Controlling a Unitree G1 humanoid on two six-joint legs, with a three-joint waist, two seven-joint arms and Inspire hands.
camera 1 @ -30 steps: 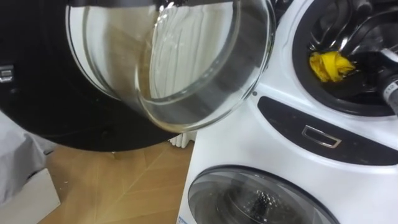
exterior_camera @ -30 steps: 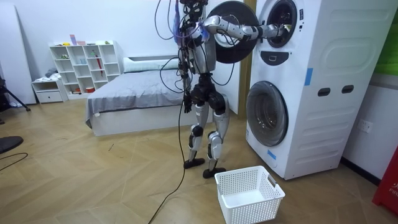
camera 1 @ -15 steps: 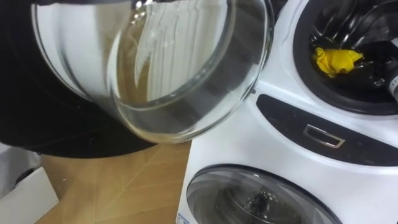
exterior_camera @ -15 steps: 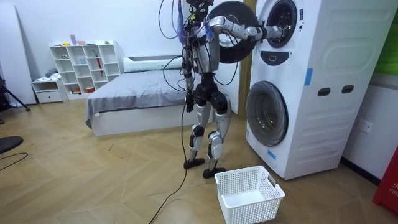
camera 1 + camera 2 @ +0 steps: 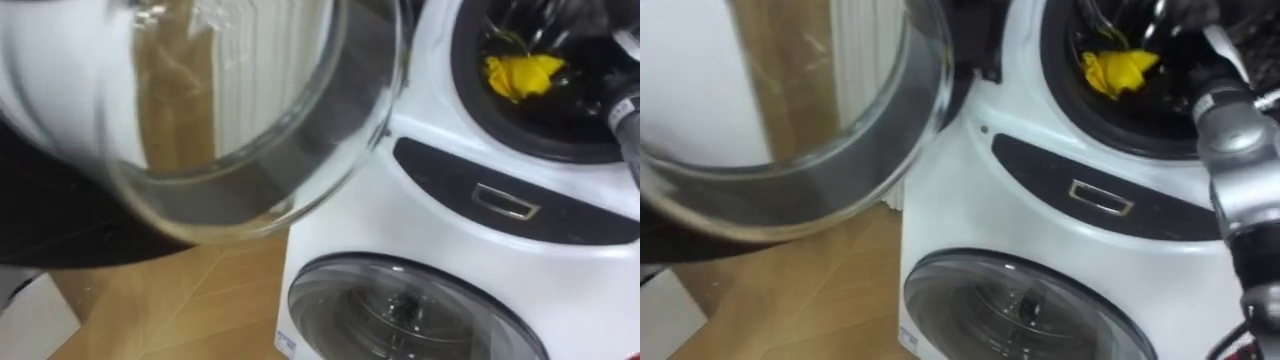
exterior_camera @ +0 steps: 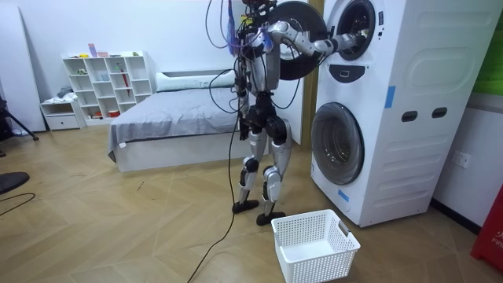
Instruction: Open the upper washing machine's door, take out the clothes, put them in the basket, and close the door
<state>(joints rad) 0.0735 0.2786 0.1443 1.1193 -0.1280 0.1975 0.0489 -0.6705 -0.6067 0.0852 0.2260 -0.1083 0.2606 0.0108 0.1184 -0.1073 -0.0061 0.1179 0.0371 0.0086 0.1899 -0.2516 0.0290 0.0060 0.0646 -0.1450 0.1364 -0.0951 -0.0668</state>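
A yellow cloth (image 5: 520,72) lies bunched inside the drum of the upper machine (image 5: 470,140), near the front of the opening. My right forearm (image 5: 1230,150) comes in from the right and runs up into that drum, above and to the right of the cloth. The right hand (image 6: 348,38) is at the drum's mouth, and its fingers are lost in the dark interior. I cannot tell whether it touches the cloth. The upper machine's round glass door (image 5: 230,150) hangs open on the left, close to my head.
Below is a second machine with its round door (image 5: 400,310) shut. A white laundry basket (image 6: 314,244) sits on the wooden floor by my feet. A bed (image 6: 173,126) and a white shelf (image 6: 106,82) stand behind me.
I have leaned closer to the machines, so the whole eye view has shifted left. My right arm reaches deeper into the upper drum. The yellow cloth stays in the drum.
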